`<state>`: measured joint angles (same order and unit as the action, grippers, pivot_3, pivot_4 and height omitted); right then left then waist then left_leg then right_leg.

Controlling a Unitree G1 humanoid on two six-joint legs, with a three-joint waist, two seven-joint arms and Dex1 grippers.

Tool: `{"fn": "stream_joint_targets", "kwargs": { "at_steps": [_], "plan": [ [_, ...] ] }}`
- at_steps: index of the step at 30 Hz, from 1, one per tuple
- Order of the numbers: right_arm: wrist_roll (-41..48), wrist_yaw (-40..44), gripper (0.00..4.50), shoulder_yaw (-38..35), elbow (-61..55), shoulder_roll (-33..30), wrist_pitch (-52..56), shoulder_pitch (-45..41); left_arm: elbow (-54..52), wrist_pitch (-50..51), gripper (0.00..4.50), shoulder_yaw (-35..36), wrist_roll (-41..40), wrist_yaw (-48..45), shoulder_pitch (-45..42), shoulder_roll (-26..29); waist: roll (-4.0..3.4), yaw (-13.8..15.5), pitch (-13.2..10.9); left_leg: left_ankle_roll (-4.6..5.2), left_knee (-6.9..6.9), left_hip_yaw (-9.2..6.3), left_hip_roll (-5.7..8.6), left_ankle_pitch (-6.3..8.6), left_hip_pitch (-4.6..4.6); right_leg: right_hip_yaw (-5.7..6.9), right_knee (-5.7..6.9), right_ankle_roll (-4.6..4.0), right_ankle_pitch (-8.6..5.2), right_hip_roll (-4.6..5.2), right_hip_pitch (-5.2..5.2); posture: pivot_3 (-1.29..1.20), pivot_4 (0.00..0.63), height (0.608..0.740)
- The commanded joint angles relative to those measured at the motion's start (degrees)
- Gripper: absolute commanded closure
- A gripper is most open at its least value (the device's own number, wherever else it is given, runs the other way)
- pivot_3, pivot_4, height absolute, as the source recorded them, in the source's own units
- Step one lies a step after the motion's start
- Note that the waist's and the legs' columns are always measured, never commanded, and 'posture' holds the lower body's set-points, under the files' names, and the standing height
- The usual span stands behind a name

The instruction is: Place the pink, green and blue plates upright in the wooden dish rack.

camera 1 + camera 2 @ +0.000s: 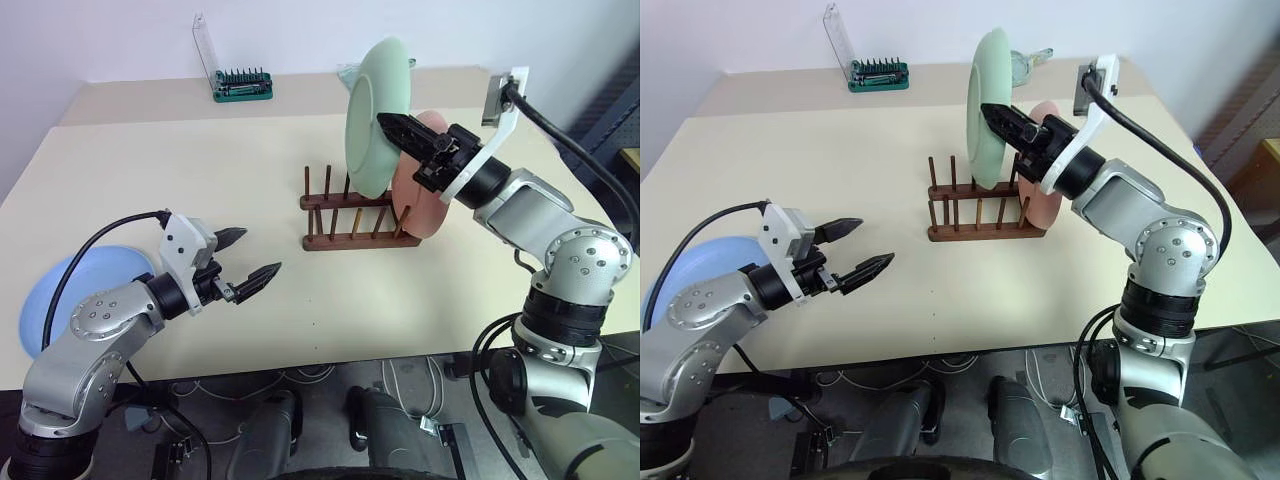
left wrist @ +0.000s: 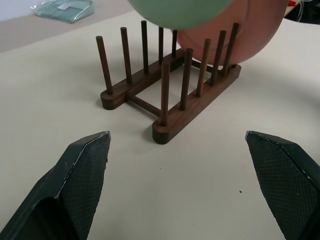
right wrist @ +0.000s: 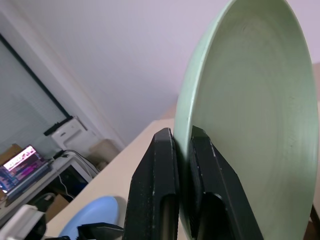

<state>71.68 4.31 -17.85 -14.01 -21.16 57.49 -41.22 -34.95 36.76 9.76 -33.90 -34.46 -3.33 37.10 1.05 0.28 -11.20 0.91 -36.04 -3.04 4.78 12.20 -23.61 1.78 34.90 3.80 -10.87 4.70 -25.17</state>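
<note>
The wooden dish rack [image 1: 350, 215] stands mid-table, with the pink plate [image 1: 428, 205] upright in its right-end slots. Above the rack's middle hangs the green plate [image 1: 372, 120], on edge, with my right gripper [image 1: 386, 123] shut on its rim; the right wrist view shows both fingers [image 3: 156, 185] pinching the green plate [image 3: 250, 125]. The blue plate [image 1: 85, 288] lies flat at the table's front left, partly hidden by my left arm. My left gripper [image 1: 260, 251] hovers open and empty, left of and nearer than the rack, pointing at the rack [image 2: 165, 90].
A green screwdriver-bit case [image 1: 242, 86] with its clear lid raised stands at the back of the table. A clear bag [image 2: 64, 9] lies behind the rack. The table's front edge [image 1: 330, 362] runs nearer to me than my left gripper.
</note>
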Motion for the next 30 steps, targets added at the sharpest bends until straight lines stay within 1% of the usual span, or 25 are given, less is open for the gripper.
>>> {"fn": "stream_joint_targets", "kwargs": {
  "at_steps": [1, 14, 22, 25, 28, 29, 30],
  "plan": [
    [0.65, -0.27, 4.5, -0.15, -0.59, -0.53, -0.9, -0.28, -2.29, -0.78, 0.05, 0.17, -0.41, 0.42, -0.13, -0.3, 0.0, 0.0, 0.0, 0.0, 0.0, 0.0, 0.0, 0.0, 0.0, 0.0, 0.0, 0.05, -0.03, 0.0, 0.0, 0.0, 0.15, 0.74],
    [1.98, -2.08, 4.5, 0.02, 0.43, -1.18, 1.27, 2.56, -2.56, -0.38, 0.05, -0.04, -0.48, 1.06, -0.17, -0.55, -0.02, 0.03, -0.01, 0.03, 0.03, -0.02, -0.06, 0.02, -0.1, 0.07, -0.23, 0.14, -0.08, -0.03, 0.0, 0.0, 0.15, 0.74],
    [2.08, -3.09, 4.5, 0.36, 0.74, -0.9, 1.84, 3.27, -2.2, -0.46, 0.05, -0.11, -0.28, 0.99, -0.34, -0.49, -0.03, 0.12, -0.01, 0.16, 0.04, -0.02, -0.07, 0.1, -0.36, 0.14, -0.53, 0.0, 0.07, -0.06, -0.07, 0.0, 0.15, 0.74],
    [2.12, -3.26, 3.39, 0.4, 0.9, -0.8, 1.8, 3.14, -2.12, -0.55, 0.0, -0.11, -0.11, 1.04, -0.24, -0.51, -0.03, 0.18, -0.01, 0.2, 0.03, -0.02, -0.07, 0.12, -0.41, 0.15, -0.58, 0.03, 0.08, -0.06, -0.08, 0.0, 0.15, 0.74],
    [1.91, -3.01, 1.91, 0.59, 0.61, -1.09, 1.75, 2.85, -2.12, -0.6, 0.0, -0.11, -0.02, 1.11, -0.08, -0.55, -0.03, 0.3, -0.01, 0.21, 0.02, -0.02, -0.07, 0.12, -0.42, 0.15, -0.6, 0.04, 0.09, -0.06, -0.08, 0.0, 0.15, 0.74],
    [1.98, -2.97, 1.31, 0.6, 0.34, -1.21, 1.73, 2.73, -2.2, -0.63, 0.0, -0.09, 0.0, 1.12, 0.06, -0.56, -0.03, 0.32, -0.01, 0.21, 0.01, -0.02, -0.07, 0.12, -0.42, 0.15, -0.6, 0.05, 0.1, -0.06, -0.08, 0.0, 0.15, 0.74],
    [2.05, -2.97, 0.82, 0.61, 0.15, -1.29, 1.72, 2.66, -2.25, -0.65, 0.0, -0.08, 0.02, 1.12, 0.17, -0.57, -0.03, 0.32, -0.01, 0.21, 0.01, -0.02, -0.07, 0.12, -0.42, 0.15, -0.6, 0.05, 0.1, -0.06, -0.08, 0.0, 0.15, 0.74]
  ]
}}
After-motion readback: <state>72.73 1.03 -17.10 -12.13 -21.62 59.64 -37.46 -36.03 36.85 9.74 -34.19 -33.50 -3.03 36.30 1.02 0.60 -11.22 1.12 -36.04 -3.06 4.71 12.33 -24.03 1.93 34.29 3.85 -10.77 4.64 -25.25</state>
